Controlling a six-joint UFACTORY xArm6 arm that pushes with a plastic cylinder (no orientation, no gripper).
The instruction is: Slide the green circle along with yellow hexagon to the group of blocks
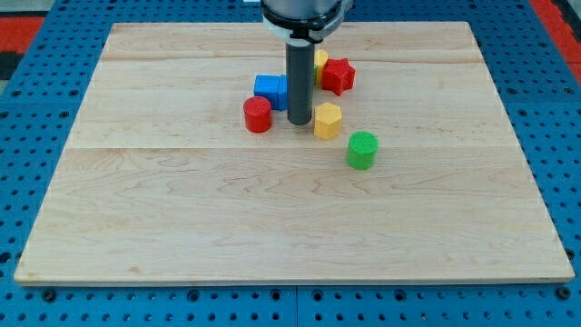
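Observation:
The green circle (361,149) lies right of the board's centre, below and right of the yellow hexagon (328,119); a narrow gap shows between them. My tip (300,122) stands just left of the yellow hexagon, close to it, and right of the red cylinder (258,114). Behind the rod lies the group: a blue block (270,89), a red star-shaped block (339,75) and a yellow block (320,63) partly hidden by the rod.
The wooden board (182,227) rests on a blue pegboard surface (27,118). The arm's dark mount (304,14) hangs over the board's top edge.

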